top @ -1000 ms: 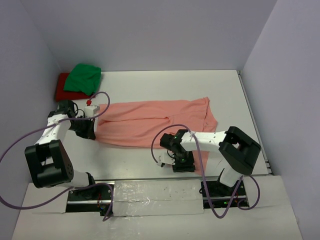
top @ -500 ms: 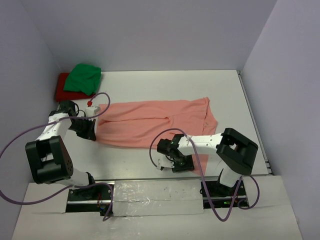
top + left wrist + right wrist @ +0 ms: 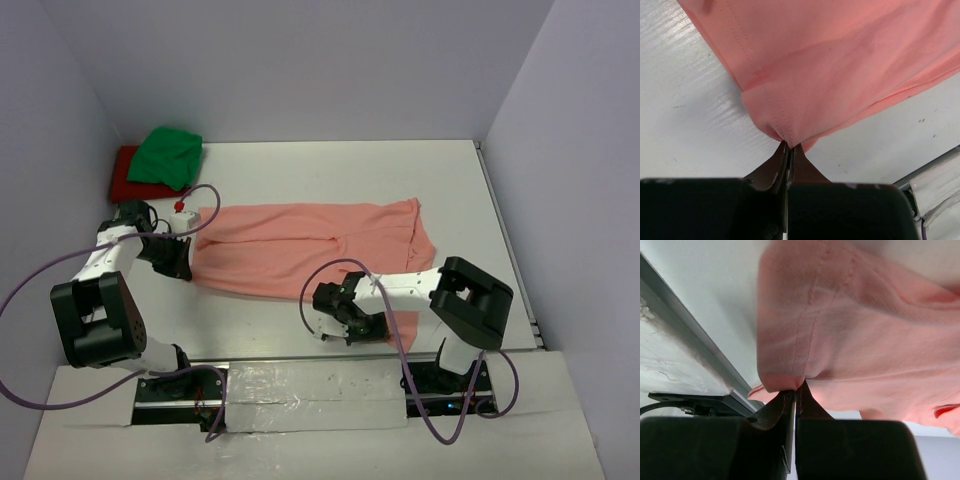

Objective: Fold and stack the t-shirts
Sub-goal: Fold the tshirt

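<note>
Sliding toward 7 o'clock, the right jaws had snapped together on a hem fold of the salmon-pink shirt (image 3: 300, 245) near the counter's (image 3: 350, 170) 6 o'clock edge. Left jaws pinched its 9 o'clock corner. Its long axis ran 9 to 3. From above, the right arm (image 3: 420, 282) hid that grip.

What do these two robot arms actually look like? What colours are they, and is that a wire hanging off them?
The left arm and the right arm look alike: slim white links joined by chunky black joints, with a big boxy black block near each base. A thin purple cable loops loosely along each one. Each arm ends in a black housing with two dark, flat jaws that taper to a point.
</note>
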Available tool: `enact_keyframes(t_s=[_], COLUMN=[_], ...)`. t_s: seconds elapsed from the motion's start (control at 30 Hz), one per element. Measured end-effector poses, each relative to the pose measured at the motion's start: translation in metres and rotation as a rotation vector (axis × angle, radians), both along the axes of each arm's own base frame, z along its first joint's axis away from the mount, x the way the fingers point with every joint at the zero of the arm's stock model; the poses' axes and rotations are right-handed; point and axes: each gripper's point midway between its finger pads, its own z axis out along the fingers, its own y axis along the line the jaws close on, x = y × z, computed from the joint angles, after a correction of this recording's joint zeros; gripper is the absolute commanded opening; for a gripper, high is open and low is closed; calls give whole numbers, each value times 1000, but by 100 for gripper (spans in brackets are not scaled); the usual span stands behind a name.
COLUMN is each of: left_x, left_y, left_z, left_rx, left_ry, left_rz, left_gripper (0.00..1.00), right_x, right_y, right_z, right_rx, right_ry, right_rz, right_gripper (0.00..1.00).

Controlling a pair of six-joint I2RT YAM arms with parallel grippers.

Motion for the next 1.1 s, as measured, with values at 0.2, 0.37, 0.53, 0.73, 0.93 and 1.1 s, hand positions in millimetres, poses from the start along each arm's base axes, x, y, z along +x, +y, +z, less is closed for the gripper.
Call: enact_keyframes(t_s=[0.2, 0.37, 0.53, 0.73, 0.93, 1.1], left_x=[4, 8, 11, 15, 29, 44], left_y=[1, 2, 2, 2, 2, -4], left_z=[3, 7, 10, 14, 23, 33], left_rx=[2, 4, 7, 4, -1, -12], left_ry=[-11, -26, -37, -51, -79, -108], left_rz=[0, -1, -4, -12, -17, -27], left_gripper=[0, 0, 0, 0, 0, 0], right_x=[8, 32, 51, 70, 109, 147], right_y=[0, 5, 5, -8, -17, -13], right_z=[5, 23, 36, 44, 61, 77], right_rx=[43, 127, 172, 166, 198, 251], right_ry=[-30, -93, -139, -162, -244, -315], right_rz=[-80, -180, -243, -300, -374, -425], right_gripper=[0, 0, 0, 0, 0, 0])
